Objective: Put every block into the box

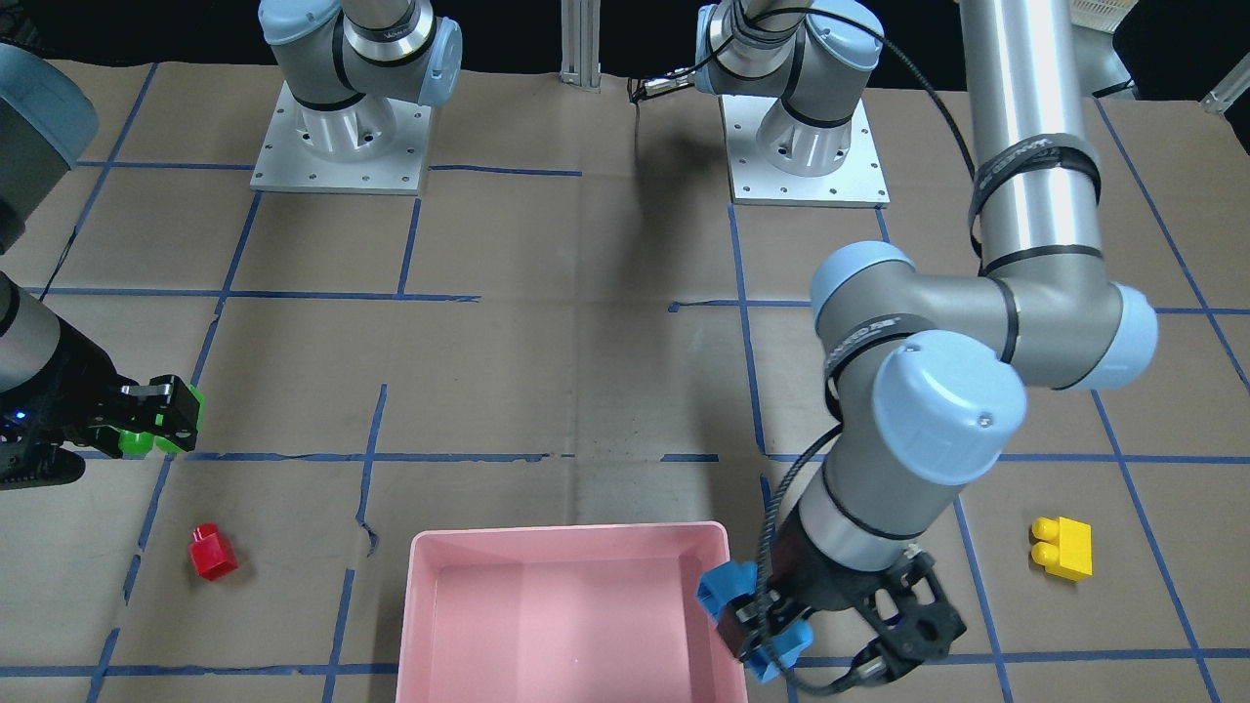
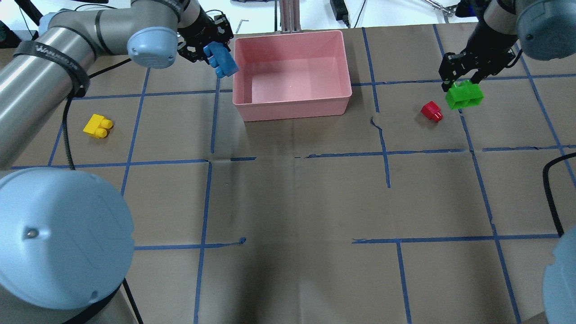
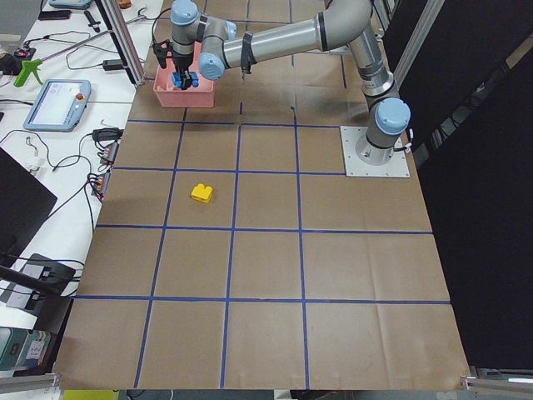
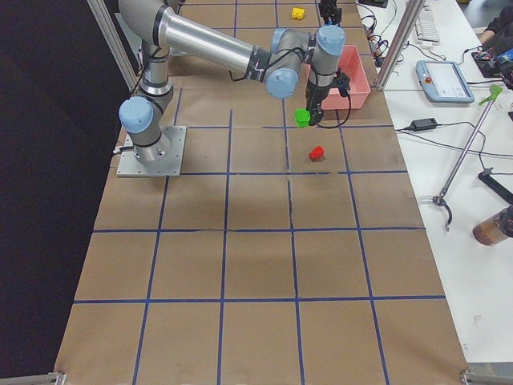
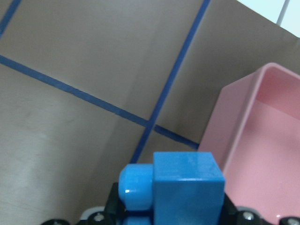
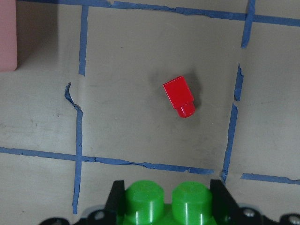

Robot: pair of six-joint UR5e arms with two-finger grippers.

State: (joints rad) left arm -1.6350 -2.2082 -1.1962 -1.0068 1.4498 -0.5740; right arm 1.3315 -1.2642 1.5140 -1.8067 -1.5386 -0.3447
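My left gripper (image 2: 215, 50) is shut on the light-blue block (image 2: 221, 60) and holds it in the air just outside the left wall of the pink box (image 2: 342, 58); the block also shows in the front view (image 1: 728, 598) and the left wrist view (image 5: 180, 194). My right gripper (image 2: 460, 85) is shut on the green block (image 2: 464, 95), lifted above the table, as the right wrist view (image 6: 166, 201) also shows. The red block (image 2: 431, 111) lies on the table just left of it. The yellow block (image 2: 98, 126) lies at the left. Nothing lies inside the box (image 1: 430, 625).
The table is brown paper with a grid of blue tape (image 2: 384, 148). The two arm bases (image 1: 337, 127) stand at the robot's side. A metal post (image 2: 288, 15) stands behind the box. The left arm's links (image 1: 1035, 195) hang over the table's left half.
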